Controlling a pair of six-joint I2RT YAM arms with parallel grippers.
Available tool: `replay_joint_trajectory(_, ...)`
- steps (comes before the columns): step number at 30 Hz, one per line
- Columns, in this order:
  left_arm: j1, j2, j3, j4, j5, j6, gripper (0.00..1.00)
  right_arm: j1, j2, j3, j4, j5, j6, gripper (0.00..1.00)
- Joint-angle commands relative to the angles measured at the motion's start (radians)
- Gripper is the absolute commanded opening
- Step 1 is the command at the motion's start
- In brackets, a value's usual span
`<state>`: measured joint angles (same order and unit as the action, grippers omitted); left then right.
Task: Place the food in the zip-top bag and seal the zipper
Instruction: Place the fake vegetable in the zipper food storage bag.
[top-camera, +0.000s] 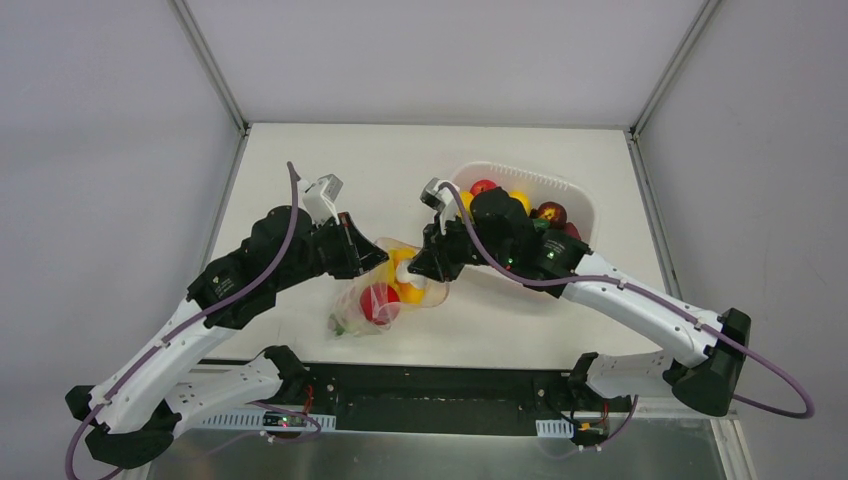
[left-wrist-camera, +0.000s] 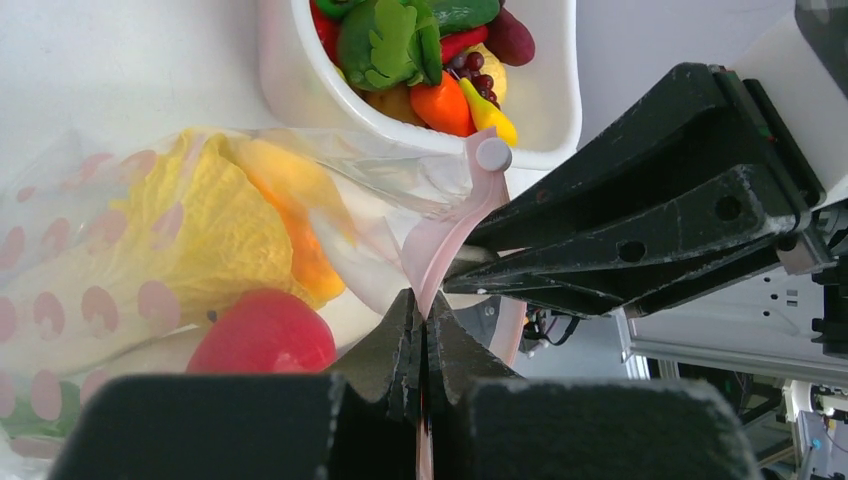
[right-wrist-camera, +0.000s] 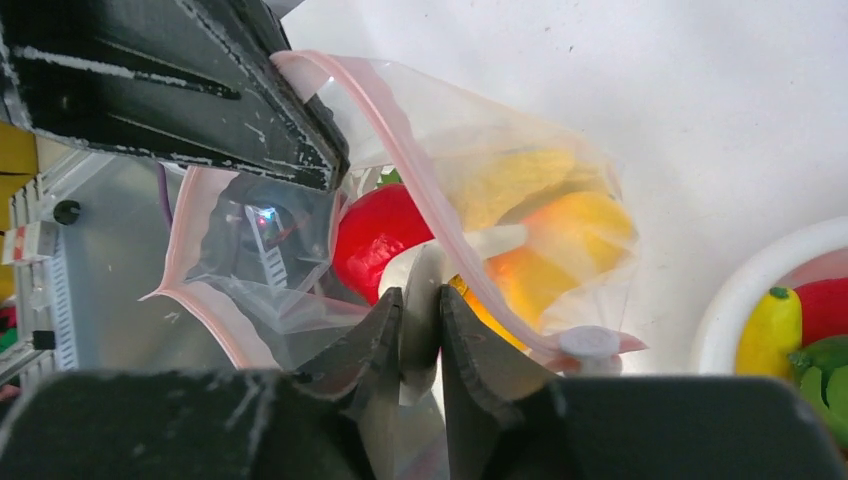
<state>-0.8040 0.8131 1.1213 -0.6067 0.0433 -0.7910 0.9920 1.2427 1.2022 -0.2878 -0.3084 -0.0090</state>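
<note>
The clear, pink-spotted zip-top bag (left-wrist-camera: 60, 310) has a pink zipper (left-wrist-camera: 440, 245); its food (left-wrist-camera: 262, 335) is red and yellow.

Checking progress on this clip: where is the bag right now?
In the top view the bag is held up over the table, near its front edge around the middle, just left of the basket.

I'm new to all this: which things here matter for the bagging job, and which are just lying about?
Part of the job: clear bag, its pink zipper strip, toy food inside it, remaining toy food in the white basket.
Just lying about: the basket itself, the table.
</note>
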Motion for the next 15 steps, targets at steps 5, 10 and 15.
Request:
replay_joint_trajectory(5,0.002,-0.023,0.033,0.064,-0.021,0.012,0.0,0.023,-0.027,0.0,0.01,-0.019,-0.085,0.47)
replay_joint_trajectory(10,0.002,-0.029,0.023,0.067,-0.037,0.006,0.0,0.023,-0.08,-0.011,0.04,-0.012,-0.068,0.55)
replay_joint_trajectory(15,0.002,-0.025,0.021,0.064,-0.038,0.004,0.0,0.023,-0.195,-0.054,0.091,0.082,-0.017,0.55)
